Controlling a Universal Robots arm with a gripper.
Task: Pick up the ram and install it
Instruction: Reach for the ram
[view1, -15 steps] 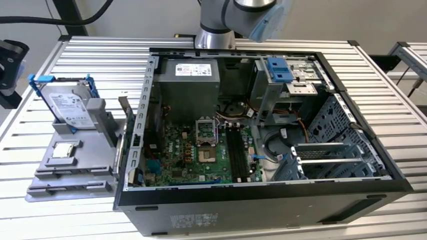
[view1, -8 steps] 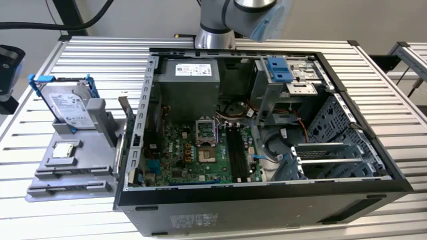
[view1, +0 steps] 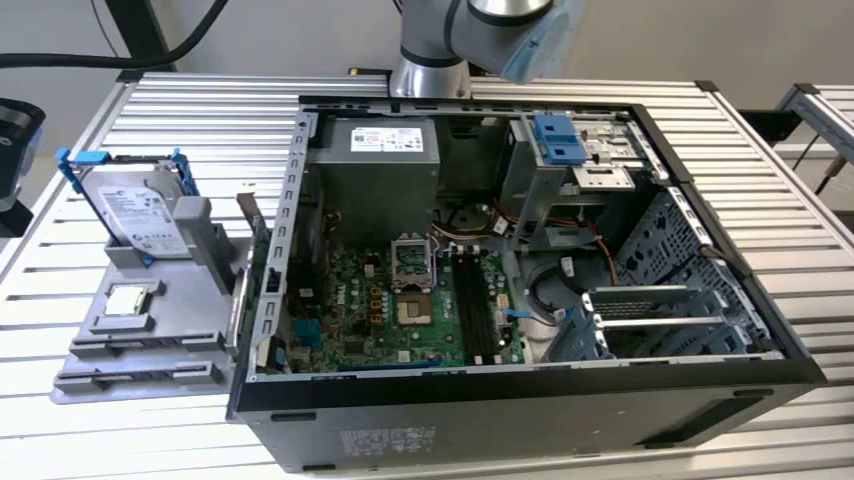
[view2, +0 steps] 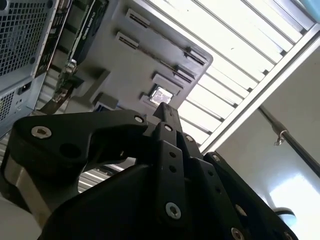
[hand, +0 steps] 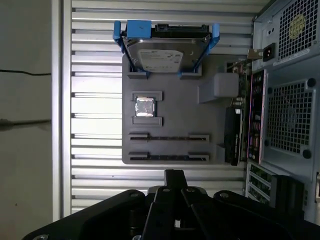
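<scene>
— Where is the ram?

— In the tray (hand: 175, 100), as far as I can judge. Two thin dark strips stand on edge in its two long grooves, and I take the one closer to me for the ram (hand: 169, 157). Those grooves are the rows nearest my pincer (hand: 173, 174). Beyond them sit the chip (hand: 145, 106) and then the drive (hand: 160, 55).

— And the pincer itself?

— Pressed together, with nothing in it that I can see. It hangs high over the bench (hand: 95, 75), just off the tray's edge and apart from everything.

— Why are the sticks kept edge-up?

— I reckon each groove holds its stick upright at a fixed spot. That leaves the long upper edge free to be pinched from above. The drive looks much the same: it is propped in its blue bracket on a cradle, not lying loose.

— And the case?

— The case (view1: 534, 400) lies on its side with the panel off, just beside the tray on the exterior view's right. That way the board (view1: 360, 300) faces up and can be reached from overhead. Its long dark sockets (view1: 474, 300) run next to the processor seat. I cannot tell whether any stick sits in them.

— How far along, then?

— By my reading, nothing has been lifted yet, since both grooves look filled.
</scene>
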